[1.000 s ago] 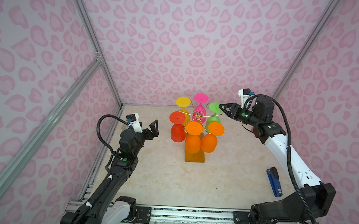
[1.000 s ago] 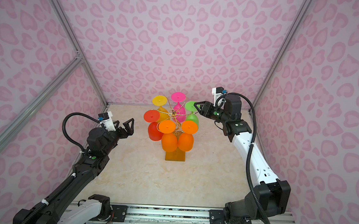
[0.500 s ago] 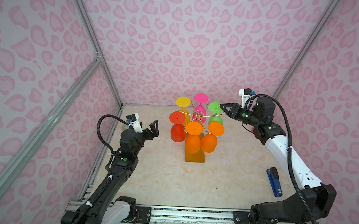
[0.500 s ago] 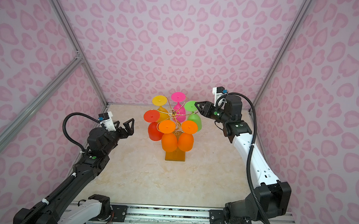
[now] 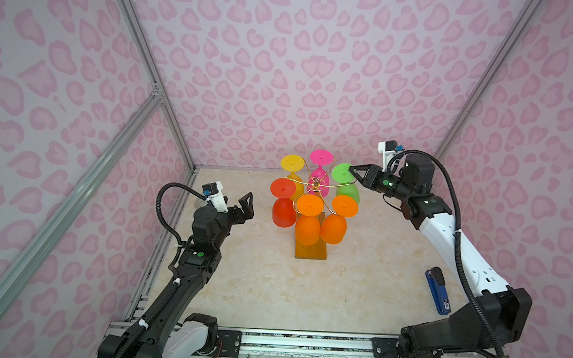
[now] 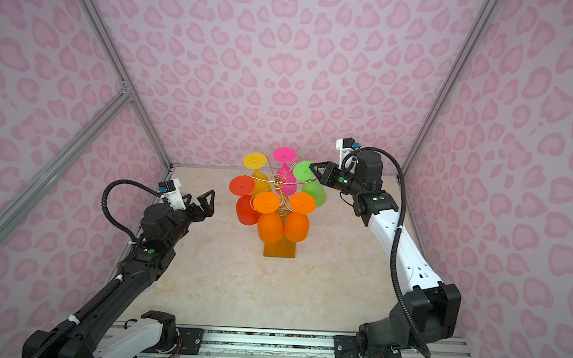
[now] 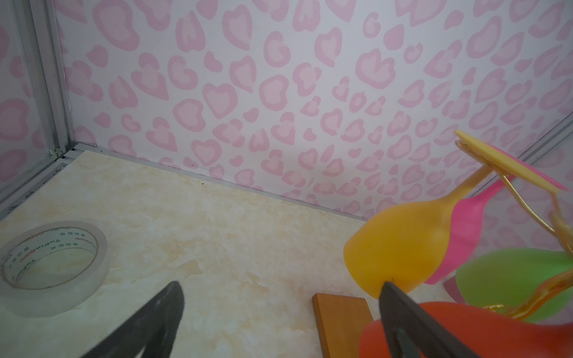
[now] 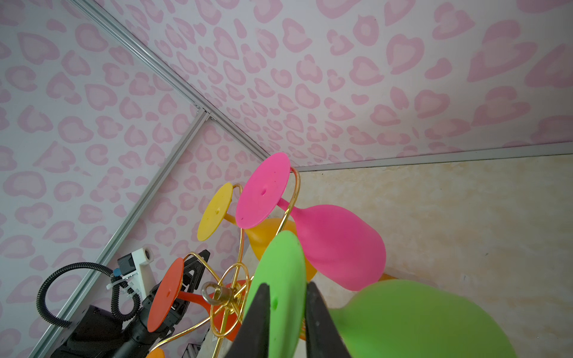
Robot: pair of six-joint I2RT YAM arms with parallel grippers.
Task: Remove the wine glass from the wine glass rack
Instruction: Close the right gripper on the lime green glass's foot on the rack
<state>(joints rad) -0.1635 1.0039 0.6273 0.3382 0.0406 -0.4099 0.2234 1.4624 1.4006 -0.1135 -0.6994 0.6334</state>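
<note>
Grasp acquisition is in hand; extraction is not yet begun. The right gripper (image 8: pixel 286 286) is pinching the round foot (image 8: pixel 280 263) of the green wine glass (image 5: pixel 348 192), with one finger lying against each face of the disc. That glass is hanging bowl-down on the wine glass rack (image 5: pixel 311 252), on the scroll arm at the rack's rear right side in both top views. The left gripper (image 7: pixel 280 286) is standing with its jaws spread wide and holding nothing, apart from the rack on its left side and facing it.

Five other glasses are occupying the remaining arms of the rack:
- a pink wine glass (image 5: pixel 319 186), just beside the green one
- a yellow wine glass (image 5: pixel 293 162)
- a red wine glass (image 5: pixel 283 214)
- two orange wine glasses (image 5: pixel 307 229), at the rack's near side

The next move is judged to be calling for a straight draw of the foot outward along its scroll arm, away from the rack's central stem, until the glass stem is clearing the open end of the wire. The foot should be kept level during the draw. An angled pull is likely to be snagging the wire and tipping the light rack, or swinging the green bowl into the pink one.
</note>
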